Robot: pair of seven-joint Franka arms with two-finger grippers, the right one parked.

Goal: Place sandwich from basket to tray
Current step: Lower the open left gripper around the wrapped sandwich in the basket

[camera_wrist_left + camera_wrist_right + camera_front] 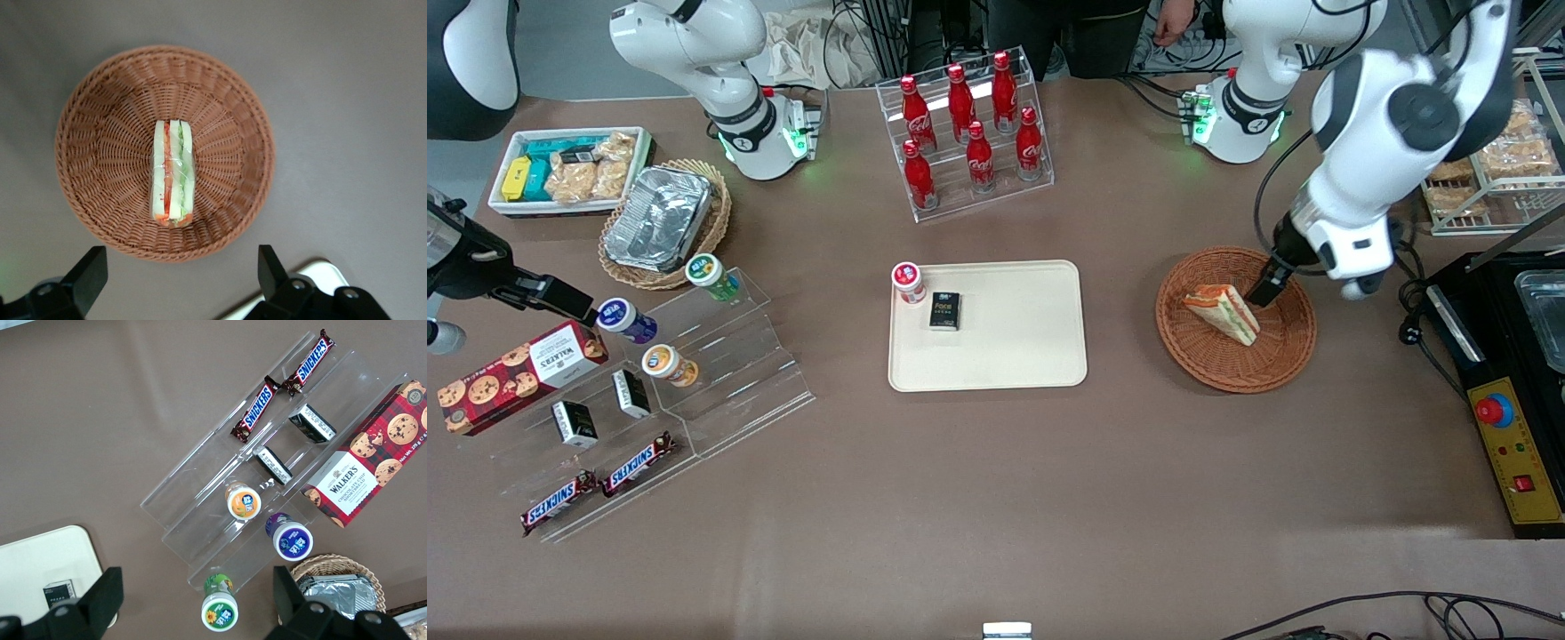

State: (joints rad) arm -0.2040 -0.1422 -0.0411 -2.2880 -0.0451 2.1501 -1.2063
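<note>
Hovering pincer (1270, 283): it hangs high above the basket and the sandwich; the fingers (87, 277) are spread wide with nothing between them.
Sandwich (1224, 311): lies in the middle of the basket, wrapped in clear film, with white bread and red and green filling layers showing along its cut edge; the pincer does not touch it.
Basket (1285, 356): round, reddish-brown wicker, on the tabletop (996, 498) toward the working arm's end, well apart from the tray.
Tray (1014, 356): cream rectangle with rounded corners near the middle of the tabletop; a small black box (944, 310) lies on it, and a red-and-white cup (908, 282) stands at its corner, just beside the box.
Bottles (969, 133): red ones in a clear tiered rack, farther from the front camera than the tray.
Snack stand (694, 373): clear steps toward the parked arm's end, carrying cups, small boxes and two Snickers bars (596, 487).
</note>
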